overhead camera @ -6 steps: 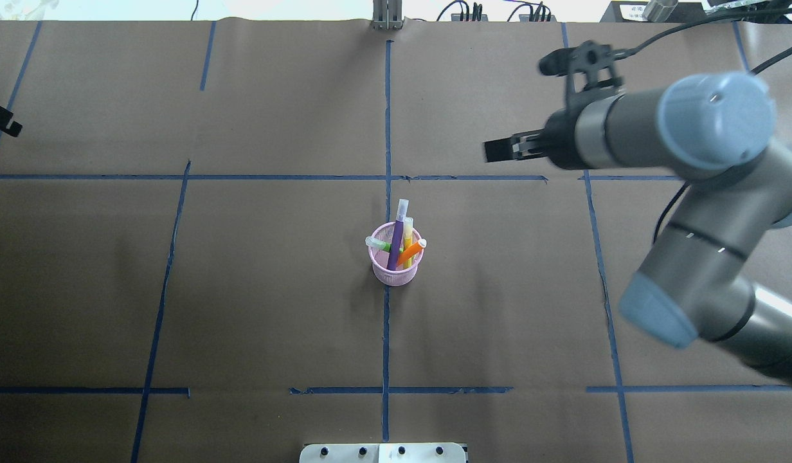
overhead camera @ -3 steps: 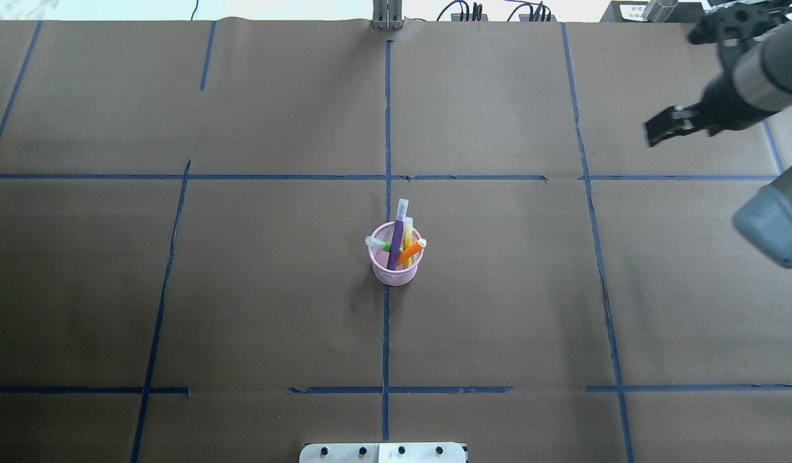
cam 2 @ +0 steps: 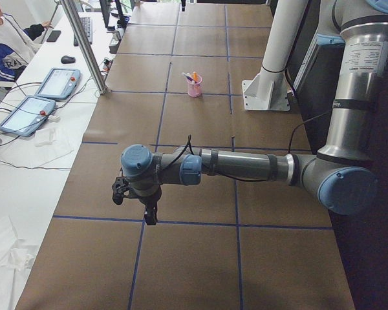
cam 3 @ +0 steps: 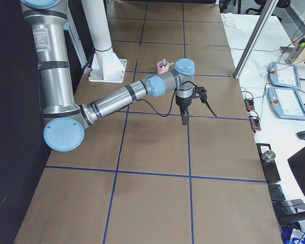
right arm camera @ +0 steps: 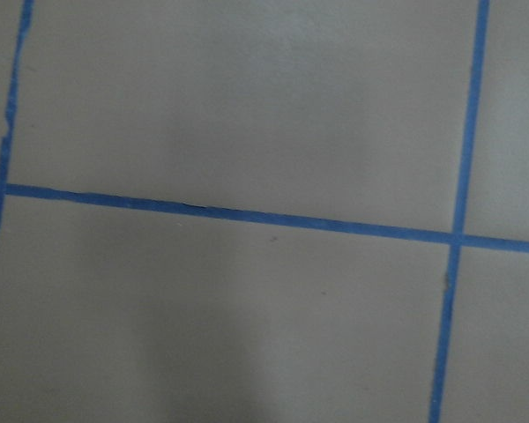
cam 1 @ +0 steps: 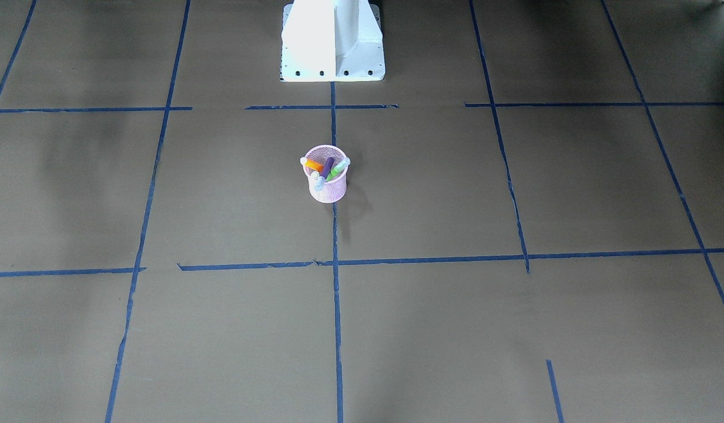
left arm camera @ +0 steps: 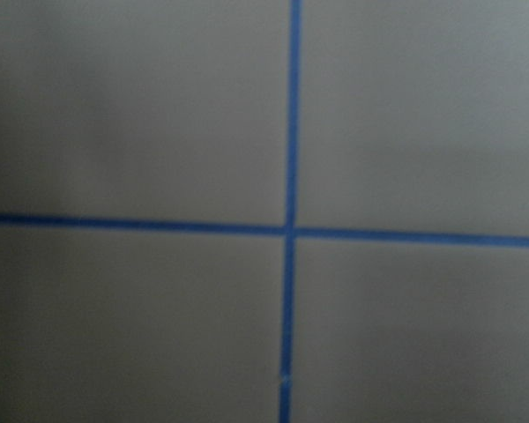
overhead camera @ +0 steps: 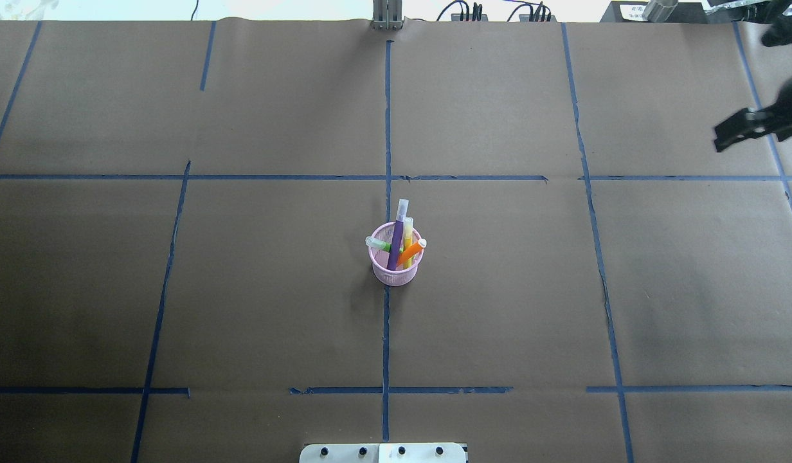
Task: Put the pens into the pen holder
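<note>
The right pincer (overhead camera: 724, 137) hangs above the worktop's (overhead camera: 242, 289) far right edge, well apart from the pens; I cannot tell whether its jaws are parted or together. The left pincer (cam 2: 150, 217) shows only in the left side view, pointing down over the worktop, and its state cannot be told either. At the worktop's centre the pink mesh pen holder (overhead camera: 396, 275) stands upright. Inside it lean the purple pen (overhead camera: 396, 244), the orange pen (overhead camera: 410, 253), the green pen (overhead camera: 383, 245) and a yellow pen (overhead camera: 408, 233), pale cap ends above the rim.
</note>
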